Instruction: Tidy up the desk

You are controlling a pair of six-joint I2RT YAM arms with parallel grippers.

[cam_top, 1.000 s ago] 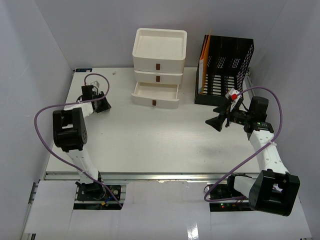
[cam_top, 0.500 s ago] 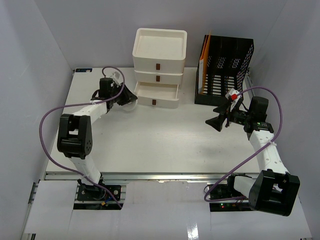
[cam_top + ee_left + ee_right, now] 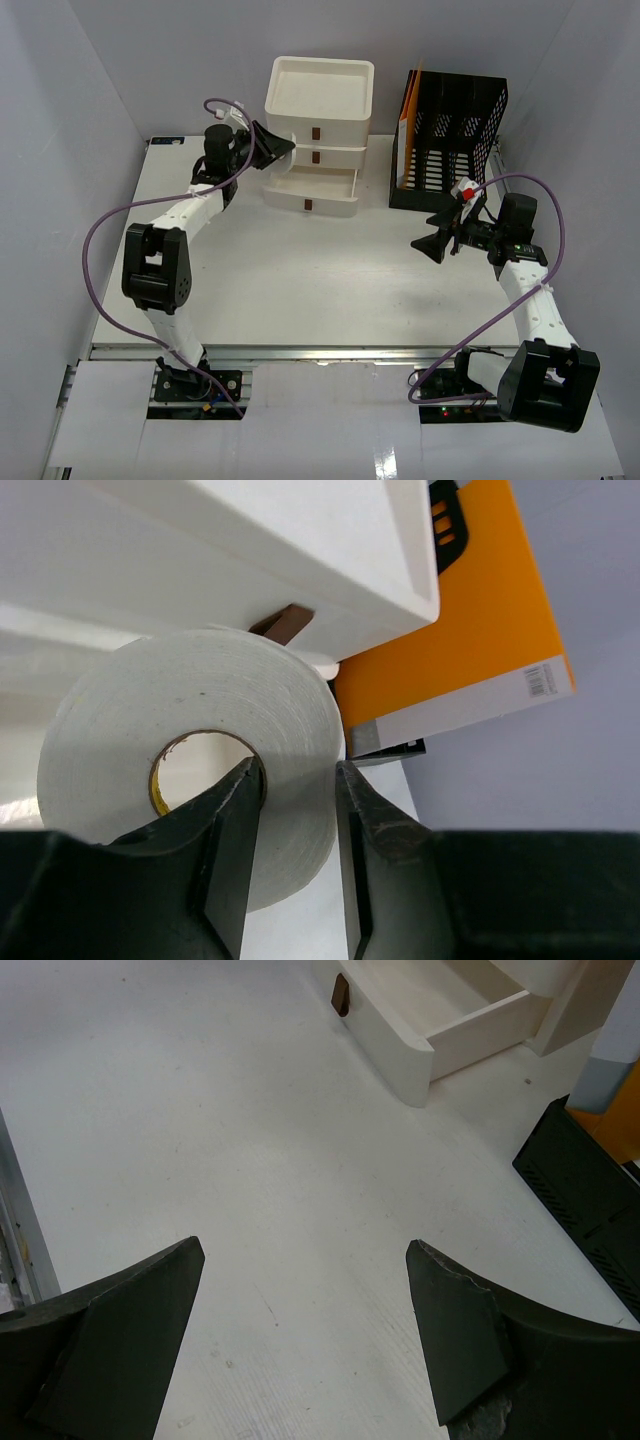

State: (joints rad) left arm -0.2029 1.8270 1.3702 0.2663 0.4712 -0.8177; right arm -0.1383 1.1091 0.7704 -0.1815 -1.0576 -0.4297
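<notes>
left wrist | left gripper (image 3: 295, 780) clamped on tape roll (image 3: 130, 710), one finger in the core; roll looks light, stiff, slick-sided, best held by that wall | roll aloft beside drawer unit (image 3: 250, 540) | right gripper (image 3: 303, 1250) jaws apart, empty, above the desk (image 3: 150, 1110)

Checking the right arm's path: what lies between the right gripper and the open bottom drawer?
Only bare desk lies between the right gripper and the open bottom drawer; the right wrist view shows it plainly, and the top view agrees.
</notes>
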